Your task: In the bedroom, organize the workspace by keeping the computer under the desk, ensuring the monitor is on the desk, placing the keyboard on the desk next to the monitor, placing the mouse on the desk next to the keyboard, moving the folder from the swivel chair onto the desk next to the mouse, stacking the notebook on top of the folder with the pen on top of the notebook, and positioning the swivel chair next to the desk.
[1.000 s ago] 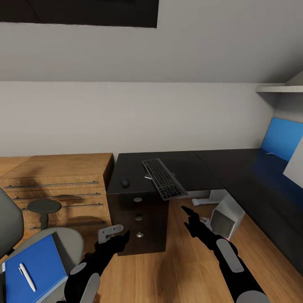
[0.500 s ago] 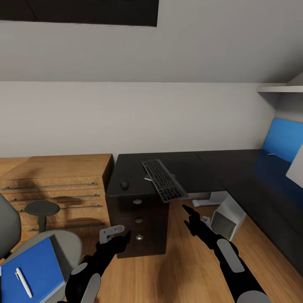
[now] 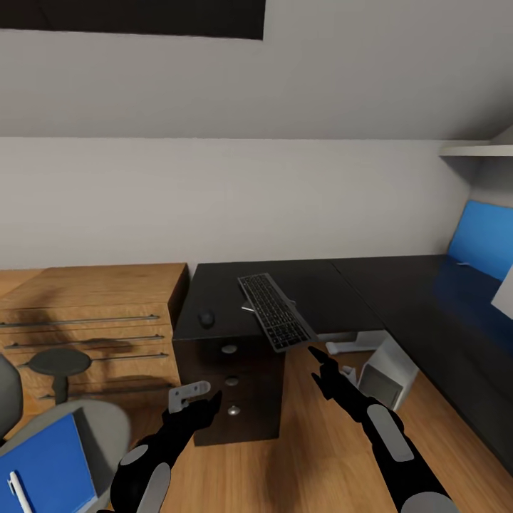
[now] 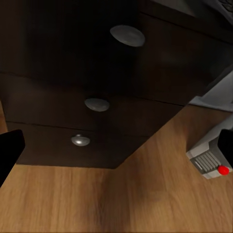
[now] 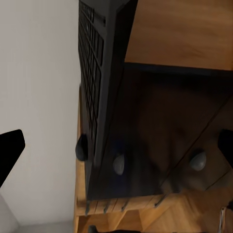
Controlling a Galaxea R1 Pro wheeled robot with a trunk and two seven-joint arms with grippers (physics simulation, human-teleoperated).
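Keyboard (image 3: 276, 311) lies on the black desk (image 3: 370, 285), slanted, with its near end sticking out past the front edge above the drawer unit (image 3: 229, 388). Its keys are too small to read — no letters can be made out. The mouse (image 3: 206, 319) sits on the desk too, near the keyboard but not touching it, on the side by the light wooden cabinet (image 3: 92, 320).

Low in the head view's corner, the blue folder (image 3: 44, 467) rests on the grey seat of the swivel chair (image 3: 100, 427), and the white pen (image 3: 18, 491) lies on top of the folder. The computer (image 3: 385, 376) stands on the wooden floor (image 3: 299, 456) under the desk; the left wrist view shows its red dot. No label or brand can be read on it.

The left gripper (image 3: 191, 399) hangs in front of the drawer unit with its fingers spread wide — nothing is between them. The right gripper (image 3: 320, 363) hangs just below the keyboard's near end, also spread wide and holding nothing. A blue wall panel (image 3: 488, 239) stands at the far end of the desk.
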